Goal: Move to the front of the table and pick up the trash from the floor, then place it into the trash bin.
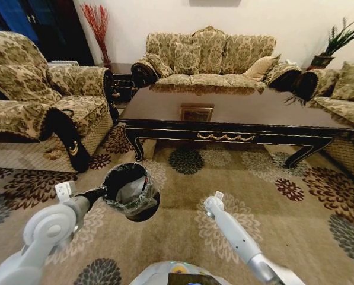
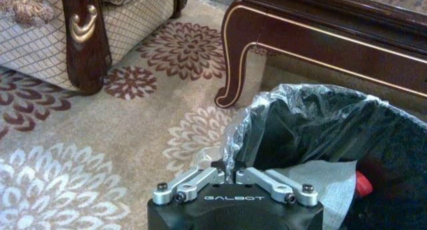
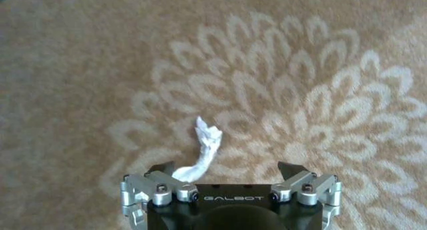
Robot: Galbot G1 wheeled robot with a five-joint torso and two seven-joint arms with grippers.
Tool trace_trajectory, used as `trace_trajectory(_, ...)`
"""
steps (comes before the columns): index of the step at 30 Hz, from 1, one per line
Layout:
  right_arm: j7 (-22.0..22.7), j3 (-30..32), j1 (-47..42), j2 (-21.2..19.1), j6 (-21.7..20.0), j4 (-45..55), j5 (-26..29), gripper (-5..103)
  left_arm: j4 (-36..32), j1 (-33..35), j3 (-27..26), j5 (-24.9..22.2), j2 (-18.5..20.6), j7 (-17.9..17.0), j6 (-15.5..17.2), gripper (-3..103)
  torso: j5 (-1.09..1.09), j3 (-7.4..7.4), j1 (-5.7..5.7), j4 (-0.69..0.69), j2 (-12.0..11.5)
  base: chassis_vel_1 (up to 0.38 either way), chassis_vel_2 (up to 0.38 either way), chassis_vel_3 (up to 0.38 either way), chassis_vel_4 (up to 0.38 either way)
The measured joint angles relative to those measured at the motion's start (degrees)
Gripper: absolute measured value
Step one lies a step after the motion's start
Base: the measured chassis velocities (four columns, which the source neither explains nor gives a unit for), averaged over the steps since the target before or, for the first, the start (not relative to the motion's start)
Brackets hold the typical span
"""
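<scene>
- The trash, a twisted scrap of white paper point(image 3: 202, 152), lies on the beige-tan carpeted floor with pale flower medallions point(image 3: 80, 65). In the right wrist view it sits between the spread fingers of the right pincer point(image 3: 227, 169), closer to one finger than the other, and I cannot tell whether it touches that finger.
- The right pincer is wide open and grips nothing, so the pick-up is, as I judge it, not yet made.
- The small round black trash bin lined with crinkled clear plastic point(image 1: 131, 190) is held by the left pincer point(image 2: 228, 169), which is closed on the rim and liner. White material and a bit of red already lie inside.
- The long low tabletop of dark glossy wood with gold scroll ornament point(image 1: 236, 110) stands straight ahead, so the drive to its front looks done. Grasping the scrap and dropping it into the bin remain.
- The head view shows both arms, the bin off to the left of the right arm, and the patterned sofas point(image 1: 212, 56) around the room, but not the scrap.
- The left wrist view adds the tabletop's curved carved leg point(image 2: 233, 75) just beyond the bin.
</scene>
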Motion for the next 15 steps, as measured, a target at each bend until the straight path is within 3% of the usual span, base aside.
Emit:
trace_trajectory(14,-3.39,1.3,3.62,1.75,1.5,-5.54,-2.29,101,-0.41,0.77,-0.16,0.51,-0.21,-0.01,-0.01,3,-0.01,0.0,0.0,0.01,0.0,0.0,0.0,0.0,0.0)
trace_trajectory(15,-4.02,1.47,4.34,2.15,1.72,-6.81,-2.95,96,-0.46,0.85,-0.27,0.52,-0.17,-0.01,-0.02,3,-0.01,0.0,0.0,0.01,0.0,0.0,0.0,0.0,0.0)
